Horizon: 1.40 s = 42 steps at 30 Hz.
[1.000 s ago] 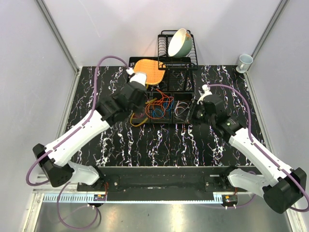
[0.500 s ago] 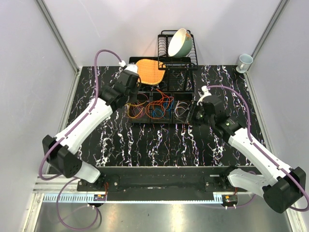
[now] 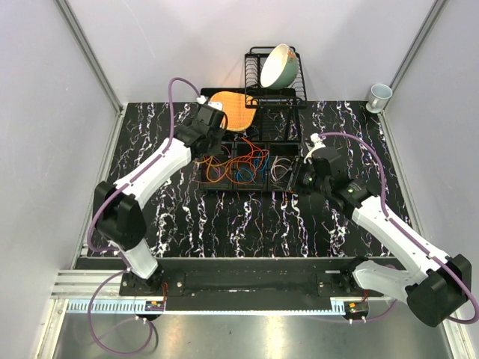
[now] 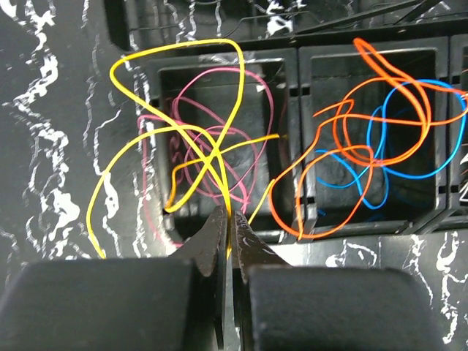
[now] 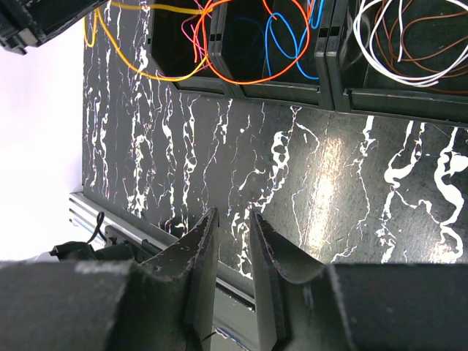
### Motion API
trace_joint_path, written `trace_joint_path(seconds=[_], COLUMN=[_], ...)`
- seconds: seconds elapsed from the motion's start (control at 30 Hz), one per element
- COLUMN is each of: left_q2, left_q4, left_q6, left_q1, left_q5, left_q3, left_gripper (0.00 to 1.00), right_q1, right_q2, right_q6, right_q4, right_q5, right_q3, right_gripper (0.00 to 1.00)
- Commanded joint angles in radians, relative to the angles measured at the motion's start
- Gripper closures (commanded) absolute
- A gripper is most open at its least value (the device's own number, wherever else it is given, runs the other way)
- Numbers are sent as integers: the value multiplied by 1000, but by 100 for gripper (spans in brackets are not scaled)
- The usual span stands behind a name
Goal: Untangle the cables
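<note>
My left gripper [image 4: 228, 219] is over the tray's left compartment, jaws pinching the yellow cable [image 4: 241, 73], whose loops now drape across that compartment; I judge the strand is coming free. My right gripper [image 5: 230, 241] hovers in front of the tray, slightly spread, empty

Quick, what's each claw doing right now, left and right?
Left claw: closed, pinching the yellow cable.
Right claw: slightly open, holding nothing.
</note>
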Motion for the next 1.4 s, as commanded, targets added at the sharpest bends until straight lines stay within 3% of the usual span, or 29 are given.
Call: trace_joint_path(seconds=[0.0,0.2,0.6,1.13,1.37], left_q2=[22,60,-65,-117,-153], left_q4=[99,190,432,357,311], left_q6=[-3,-12,-117,-184,-206], left_q1=[8,12,12,2,-23], left_q5=[22,15,80,185,165], left_q3=[54,2,-338,-397,-433], left_gripper=[100,100,100,100,100], right_q1=[5,5,5,4,5], right_q2=[5,9,15,12,8], right_q6=[-17,-17,-7,13,14], right_q4=[20,20,35,48,49], right_q5=[26,24,13,-10,-16], right_q3=[-6,-5,-21,-37,-37], right_gripper=[71,71,71,71,71])
